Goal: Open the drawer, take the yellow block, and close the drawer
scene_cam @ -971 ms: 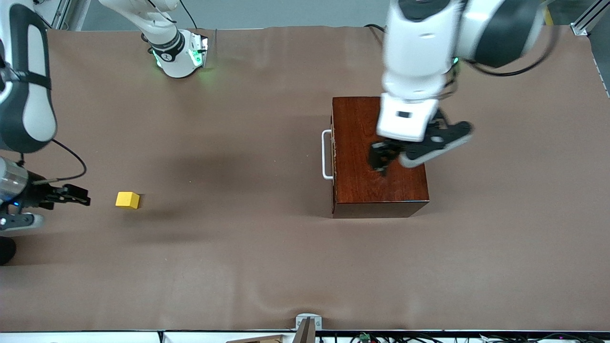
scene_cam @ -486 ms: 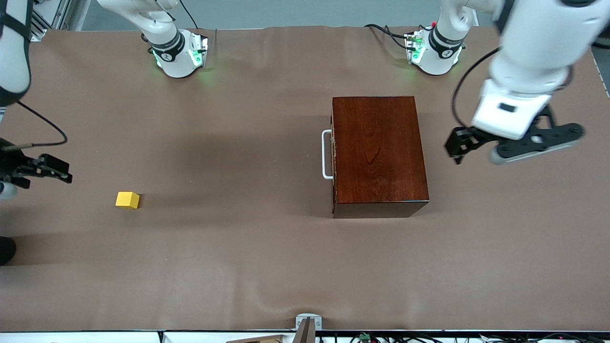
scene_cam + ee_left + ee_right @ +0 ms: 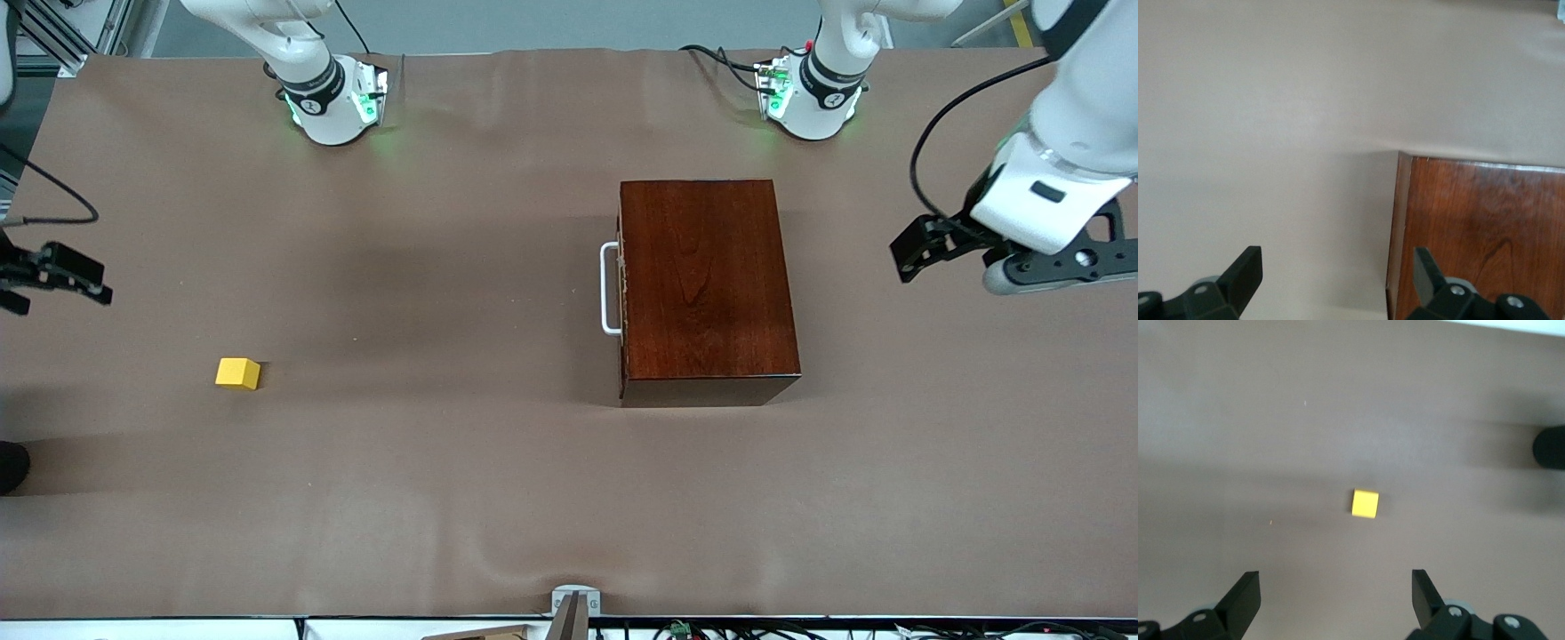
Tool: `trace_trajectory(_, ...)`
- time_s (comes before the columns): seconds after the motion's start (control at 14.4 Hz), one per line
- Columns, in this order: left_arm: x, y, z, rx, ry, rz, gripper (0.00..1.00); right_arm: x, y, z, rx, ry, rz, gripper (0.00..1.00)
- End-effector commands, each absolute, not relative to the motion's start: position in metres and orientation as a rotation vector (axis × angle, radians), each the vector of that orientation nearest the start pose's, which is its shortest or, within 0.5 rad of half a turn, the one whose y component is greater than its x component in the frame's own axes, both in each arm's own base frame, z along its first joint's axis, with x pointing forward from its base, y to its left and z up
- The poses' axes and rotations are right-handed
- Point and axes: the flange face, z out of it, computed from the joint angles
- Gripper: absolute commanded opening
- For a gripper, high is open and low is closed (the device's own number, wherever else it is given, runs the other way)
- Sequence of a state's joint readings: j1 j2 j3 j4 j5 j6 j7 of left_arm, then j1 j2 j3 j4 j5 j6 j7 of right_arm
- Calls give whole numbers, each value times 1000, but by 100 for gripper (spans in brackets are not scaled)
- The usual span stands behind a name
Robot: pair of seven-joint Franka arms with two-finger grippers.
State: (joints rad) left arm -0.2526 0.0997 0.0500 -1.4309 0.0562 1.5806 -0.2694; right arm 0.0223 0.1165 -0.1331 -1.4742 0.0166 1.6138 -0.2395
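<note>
Both arms have pulled back off the work within the last second: the left gripper (image 3: 916, 252), a second ago over the dark wooden box (image 3: 707, 289), now hangs with fingers apart over bare table at the left arm's end, and the right gripper (image 3: 67, 276), also spread and empty, has drawn away from the yellow block (image 3: 237, 373). The drawer (image 3: 621, 289) sits shut, white handle (image 3: 608, 289) flush, block out on the table, so the task reads finished. Brown table cover (image 3: 444, 498), lightly rippled.
</note>
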Motion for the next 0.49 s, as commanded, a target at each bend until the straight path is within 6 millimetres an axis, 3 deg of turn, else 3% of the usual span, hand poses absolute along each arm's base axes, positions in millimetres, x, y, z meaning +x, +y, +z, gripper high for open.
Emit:
trace_trajectory(0.0,539,-100,631,-3122,-25,-110,100,567,-66,625,-3115,-200,5,100)
trace_trajectory(0.14,524,-95,630,-3118,-24,-99,100,560,-70,633,-3115,-193,-6,100)
trace_trajectory(0.42,502,-88,633,-3108,68,-98,100,553,-55,630,-3122,-240,12,100)
